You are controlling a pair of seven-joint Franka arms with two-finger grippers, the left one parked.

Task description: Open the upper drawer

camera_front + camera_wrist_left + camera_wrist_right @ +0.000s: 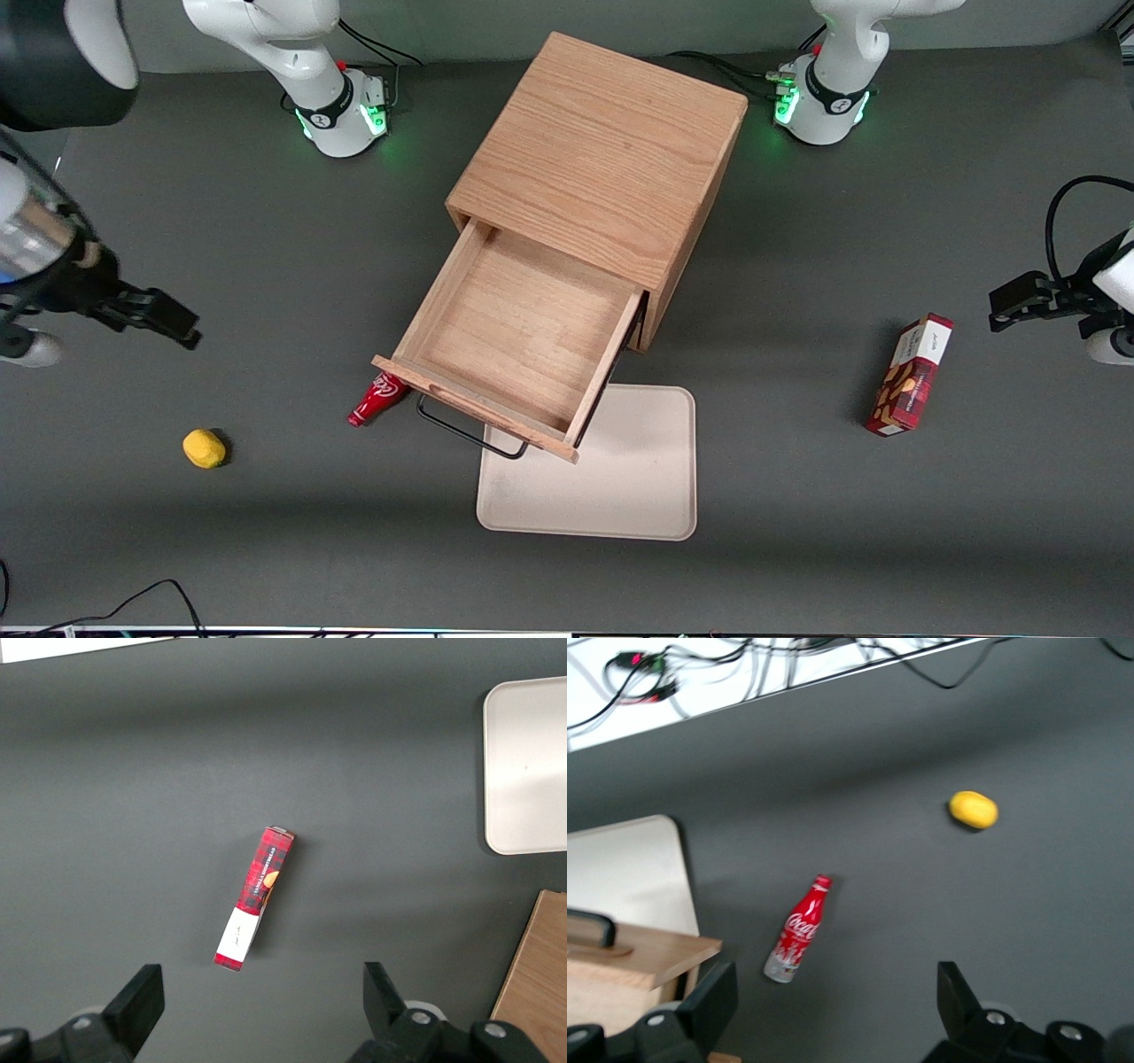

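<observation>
The upper drawer (pixel 518 332) of the oak cabinet (pixel 594 151) stands pulled far out toward the front camera, and its tray is empty. Its thin black wire handle (pixel 469 434) hangs on the drawer front. The drawer front (pixel 638 961) and the handle (pixel 589 926) also show in the right wrist view. The lower drawer is hidden under the upper one. My right arm's gripper (pixel 182 328) hovers well off toward the working arm's end of the table, apart from the drawer. It is open and empty (pixel 833 992).
A red cola bottle (pixel 376 399) lies on the table beside the drawer front, toward the working arm's end. It shows under my gripper (pixel 799 930). A yellow fruit (pixel 204 447) lies nearer the camera than the gripper. A beige tray (pixel 620 478) lies in front of the cabinet. A red cookie box (pixel 911 374) lies toward the parked arm's end.
</observation>
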